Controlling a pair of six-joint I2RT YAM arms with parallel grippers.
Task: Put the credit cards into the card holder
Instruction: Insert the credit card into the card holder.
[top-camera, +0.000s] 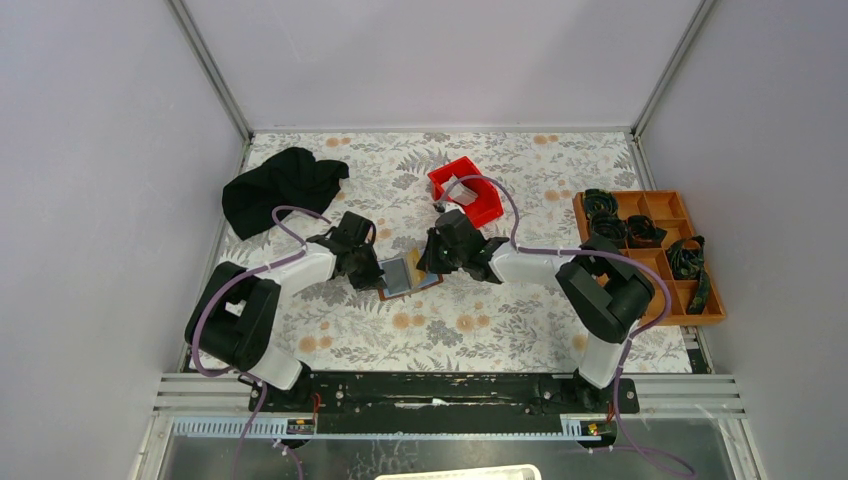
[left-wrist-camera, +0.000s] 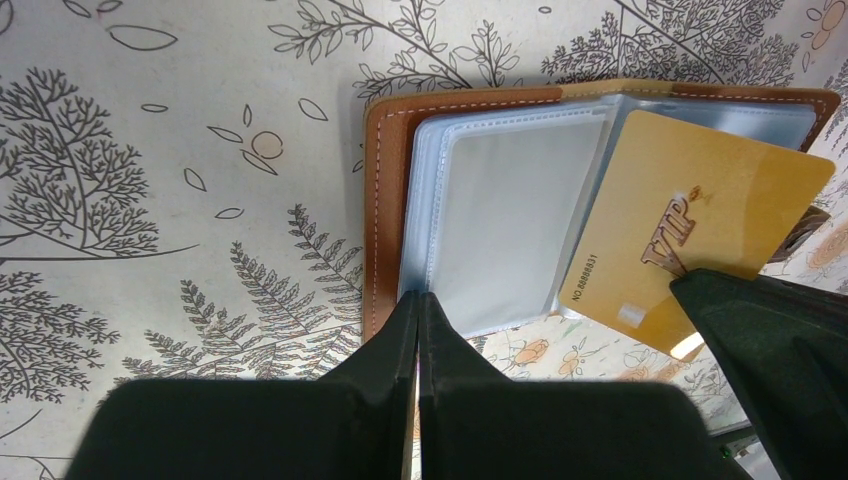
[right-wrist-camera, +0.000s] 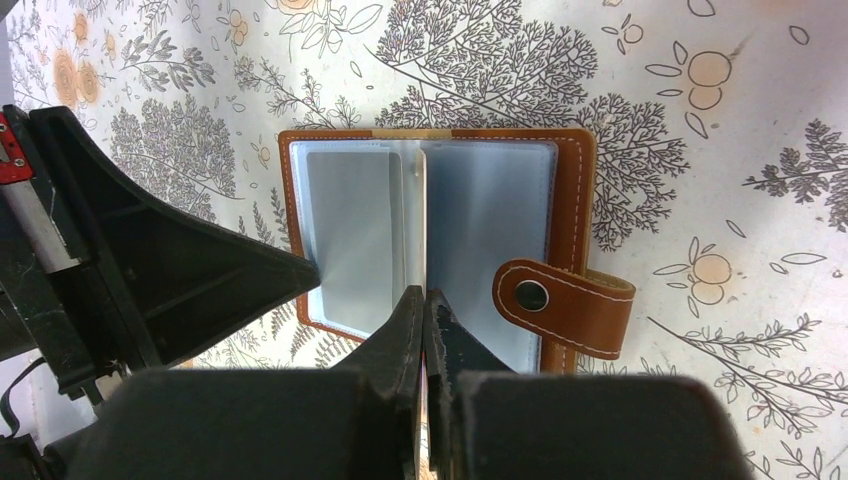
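Left claw (left-wrist-camera: 418, 305) closed at open brown card holder (left-wrist-camera: 385, 200); right claw (right-wrist-camera: 424, 300) clamps gold card (left-wrist-camera: 690, 230).

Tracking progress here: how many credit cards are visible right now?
1: the gold card, pinched in the right claw, partly between sleeves of the open card holder. Others may be hidden in sleeves or the red bin.

Plain grey walls (top-camera: 90, 150) w/ floral-print tabletop (top-camera: 500, 330), even light.
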